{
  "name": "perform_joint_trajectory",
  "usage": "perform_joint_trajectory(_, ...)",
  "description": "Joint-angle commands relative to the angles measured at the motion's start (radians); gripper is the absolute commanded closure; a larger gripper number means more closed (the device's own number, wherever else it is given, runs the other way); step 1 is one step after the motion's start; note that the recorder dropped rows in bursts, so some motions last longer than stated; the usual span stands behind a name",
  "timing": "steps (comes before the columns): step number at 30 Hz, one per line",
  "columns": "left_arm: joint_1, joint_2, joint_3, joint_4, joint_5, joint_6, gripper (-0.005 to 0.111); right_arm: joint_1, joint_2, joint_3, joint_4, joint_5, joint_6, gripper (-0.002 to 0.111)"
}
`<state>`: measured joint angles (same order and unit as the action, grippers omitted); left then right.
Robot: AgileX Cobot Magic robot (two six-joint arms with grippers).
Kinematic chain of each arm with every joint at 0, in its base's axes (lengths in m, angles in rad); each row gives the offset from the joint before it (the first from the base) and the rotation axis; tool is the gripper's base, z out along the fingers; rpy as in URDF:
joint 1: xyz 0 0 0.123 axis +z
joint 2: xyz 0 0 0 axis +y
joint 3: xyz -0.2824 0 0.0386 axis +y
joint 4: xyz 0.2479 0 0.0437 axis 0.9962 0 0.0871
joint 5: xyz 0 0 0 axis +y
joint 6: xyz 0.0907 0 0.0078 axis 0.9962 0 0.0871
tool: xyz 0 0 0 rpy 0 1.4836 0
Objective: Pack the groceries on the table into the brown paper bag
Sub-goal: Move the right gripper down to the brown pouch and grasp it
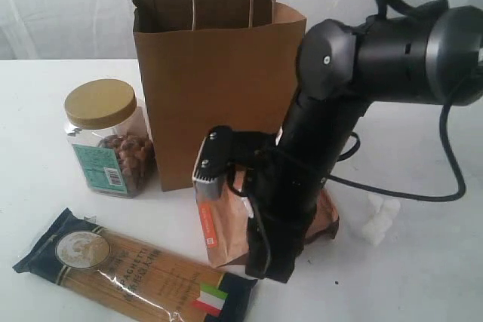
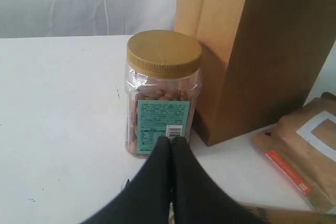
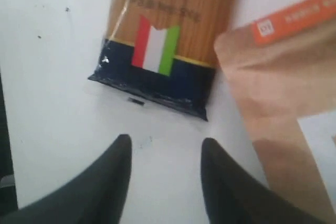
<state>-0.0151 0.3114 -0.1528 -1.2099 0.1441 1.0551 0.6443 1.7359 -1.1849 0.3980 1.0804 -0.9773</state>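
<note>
Pickup step: right gripper (image 3: 167, 142) spread, empty, near flag-marked spaghetti packet (image 3: 157, 40) and shiny copper pouch (image 3: 273, 93); left gripper (image 2: 170, 141) pressed together. Next: pinch one, lift into tall brown paper bag (image 1: 219, 88).

You could make out what looked like "SPAGHETTI" along the flat clear spaghetti packet with dark blue ends (image 1: 128, 268), plus an Italian flag (image 3: 156, 45) near one end. The teal label (image 2: 161, 119) on the tan-lidded clear plastic nut jar (image 2: 157, 90) carried a barcode (image 2: 173, 131); its print was too small. White print on the copper foil pouch's (image 3: 273, 77) orange strip (image 3: 299, 14) was blurred, so you couldn't read it.
</note>
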Motion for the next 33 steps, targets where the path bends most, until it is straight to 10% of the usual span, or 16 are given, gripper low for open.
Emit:
perform_joint_trajectory(1,-0.009,-0.004,0.004,-0.012,0.005,-0.002,0.107,0.055,0.001,0.003,-0.028,-0.098,-0.068,0.051)
perform_joint_trajectory(21,-0.009,-0.004,0.004,-0.012,0.007,-0.002,0.107,0.126,0.179,0.003,-0.321,-0.361,-0.074,0.034)
perform_joint_trajectory(33,-0.009,-0.004,0.004,-0.012,0.005,-0.002,0.107,0.134,0.181,0.003,-0.484,-0.431,-0.06,0.057)
